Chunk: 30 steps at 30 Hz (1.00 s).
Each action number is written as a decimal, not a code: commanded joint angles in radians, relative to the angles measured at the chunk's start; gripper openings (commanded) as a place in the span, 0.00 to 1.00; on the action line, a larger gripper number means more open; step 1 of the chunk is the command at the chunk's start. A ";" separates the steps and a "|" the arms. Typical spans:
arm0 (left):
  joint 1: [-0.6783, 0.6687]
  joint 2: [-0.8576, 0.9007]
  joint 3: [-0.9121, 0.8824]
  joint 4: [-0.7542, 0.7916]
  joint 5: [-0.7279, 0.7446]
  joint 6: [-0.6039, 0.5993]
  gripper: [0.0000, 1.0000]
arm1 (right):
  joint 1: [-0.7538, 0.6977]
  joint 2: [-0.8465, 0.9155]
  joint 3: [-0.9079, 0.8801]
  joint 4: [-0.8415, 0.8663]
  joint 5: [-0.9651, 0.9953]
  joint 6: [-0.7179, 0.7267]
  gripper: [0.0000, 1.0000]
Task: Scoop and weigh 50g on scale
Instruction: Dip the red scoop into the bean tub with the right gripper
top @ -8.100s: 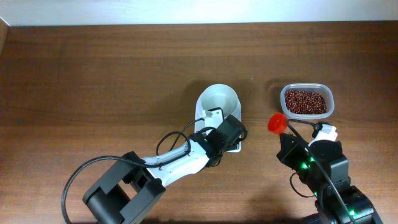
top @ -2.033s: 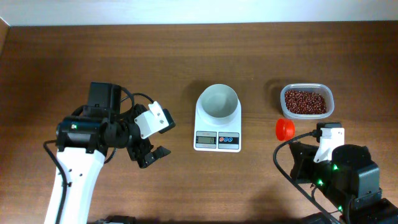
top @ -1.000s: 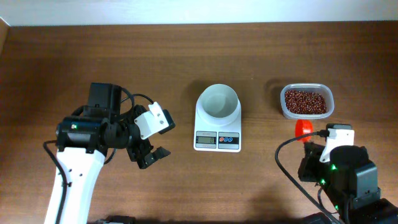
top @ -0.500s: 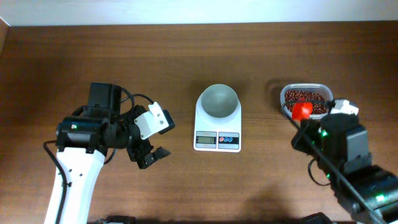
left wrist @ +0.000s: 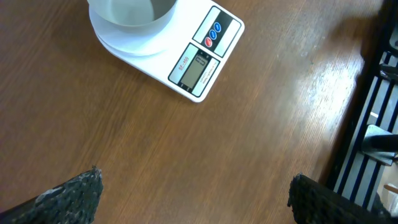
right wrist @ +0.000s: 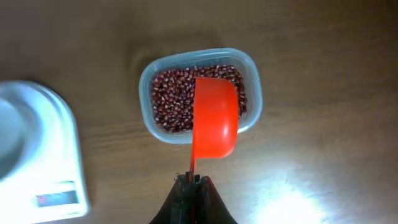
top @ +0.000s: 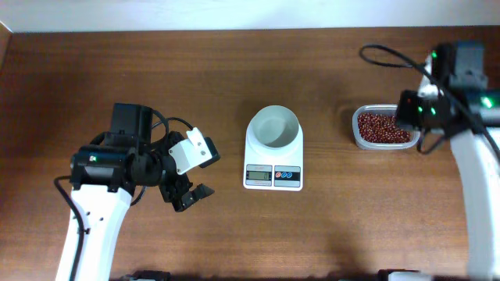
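The white scale stands mid-table with its round white bowl on top, and it shows again in the left wrist view. My right gripper is shut on the thin handle of a red scoop. The scoop hangs over a clear tub of dark red beans. In the overhead view my right arm hides the scoop beside the tub. My left gripper hovers open to the left of the scale, with nothing between its fingers.
The scale's grey display and its red and blue buttons face the front edge. Bare wooden table lies between the scale and the tub. A dark rack stands past the table edge in the left wrist view.
My right arm has swung from the front right of the table up to the far right, carrying the red scoop over the bean tub. The left arm has risen and moved left from the scale, and its gripper has opened.
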 commanded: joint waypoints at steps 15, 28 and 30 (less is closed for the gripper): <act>0.005 -0.002 0.018 -0.002 0.003 -0.006 0.99 | -0.004 0.265 0.023 0.056 0.179 -0.299 0.04; 0.005 -0.002 0.018 -0.001 0.003 -0.006 0.99 | -0.055 0.324 0.023 0.064 0.146 -0.300 0.04; 0.005 -0.002 0.018 -0.002 0.003 -0.006 0.99 | -0.066 0.336 0.023 0.073 0.121 -0.304 0.04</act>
